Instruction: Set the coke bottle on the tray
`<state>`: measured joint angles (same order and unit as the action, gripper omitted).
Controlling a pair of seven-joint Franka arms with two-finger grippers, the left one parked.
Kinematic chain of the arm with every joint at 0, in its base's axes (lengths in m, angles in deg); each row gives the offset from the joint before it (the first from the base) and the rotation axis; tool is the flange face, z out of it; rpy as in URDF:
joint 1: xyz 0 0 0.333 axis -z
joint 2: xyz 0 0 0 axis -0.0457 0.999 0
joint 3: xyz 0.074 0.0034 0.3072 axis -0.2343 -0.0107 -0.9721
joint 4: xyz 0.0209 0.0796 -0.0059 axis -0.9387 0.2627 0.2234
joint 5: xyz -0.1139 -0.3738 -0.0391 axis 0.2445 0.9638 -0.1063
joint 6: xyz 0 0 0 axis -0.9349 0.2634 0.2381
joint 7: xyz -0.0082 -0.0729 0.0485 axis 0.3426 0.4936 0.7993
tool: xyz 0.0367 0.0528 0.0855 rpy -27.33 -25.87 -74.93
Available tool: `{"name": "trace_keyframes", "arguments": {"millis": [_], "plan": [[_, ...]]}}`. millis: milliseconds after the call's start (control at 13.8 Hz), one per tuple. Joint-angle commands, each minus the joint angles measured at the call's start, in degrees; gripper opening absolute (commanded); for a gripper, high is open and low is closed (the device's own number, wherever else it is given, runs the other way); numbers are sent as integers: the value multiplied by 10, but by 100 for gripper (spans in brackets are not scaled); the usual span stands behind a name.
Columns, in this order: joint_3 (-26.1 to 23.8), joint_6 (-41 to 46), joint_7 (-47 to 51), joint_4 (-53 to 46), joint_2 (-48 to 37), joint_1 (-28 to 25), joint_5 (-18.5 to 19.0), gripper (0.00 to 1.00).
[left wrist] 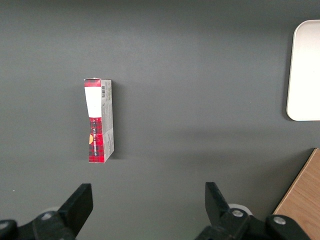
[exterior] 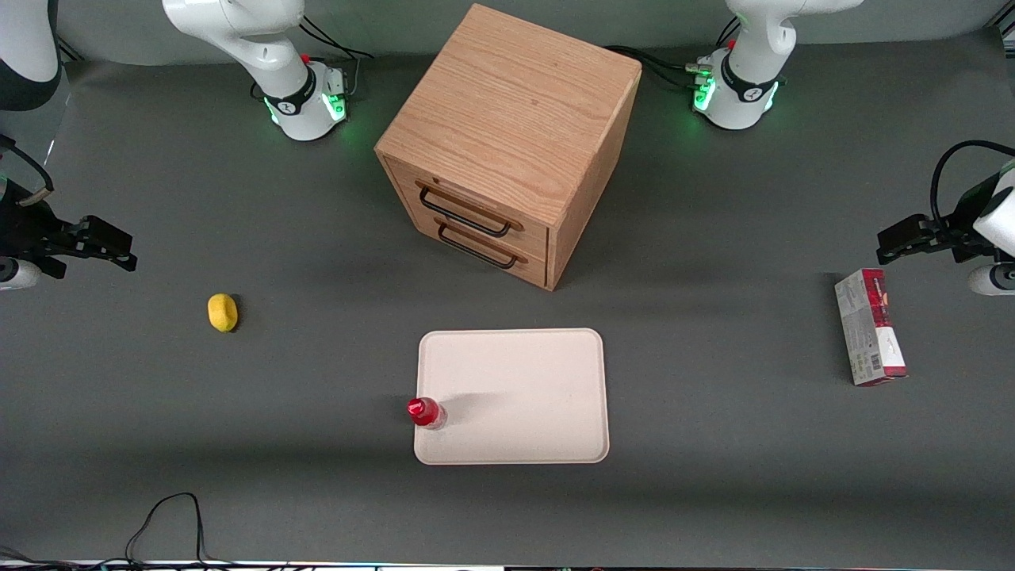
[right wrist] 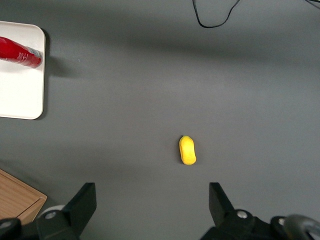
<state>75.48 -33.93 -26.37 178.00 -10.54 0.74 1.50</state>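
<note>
The coke bottle point(exterior: 426, 412) is tiny and red with a red cap. It stands upright on the cream-white tray point(exterior: 523, 388), just inside the rim of the edge toward the working arm's end and near the corner closest to the front camera. In the right wrist view the bottle point(right wrist: 20, 52) shows over the tray point(right wrist: 20, 95). My right gripper point(exterior: 123, 247) hangs open and empty at the working arm's end of the table, well apart from the bottle. Its fingers point(right wrist: 85, 200) stand wide apart over bare mat; the gripper point(right wrist: 151, 192) holds nothing.
A yellow lemon-like lump point(exterior: 223, 312) lies on the mat between gripper and tray, also in the right wrist view point(right wrist: 187, 150). A wooden drawer cabinet point(exterior: 507, 143) stands farther from the camera than the tray. A red-and-grey carton point(exterior: 870, 327) lies toward the parked arm's end. A black cable point(exterior: 170, 523) lies at the near table edge.
</note>
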Motion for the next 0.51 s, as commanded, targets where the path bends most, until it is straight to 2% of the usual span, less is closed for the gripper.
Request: {"name": "trace_keyframes", "arguments": {"millis": [0, 434], "plan": [[5, 9, 13, 7, -11, -6, -6, 100], [3, 46, 35, 7, -11, -6, -10, 100]]}}
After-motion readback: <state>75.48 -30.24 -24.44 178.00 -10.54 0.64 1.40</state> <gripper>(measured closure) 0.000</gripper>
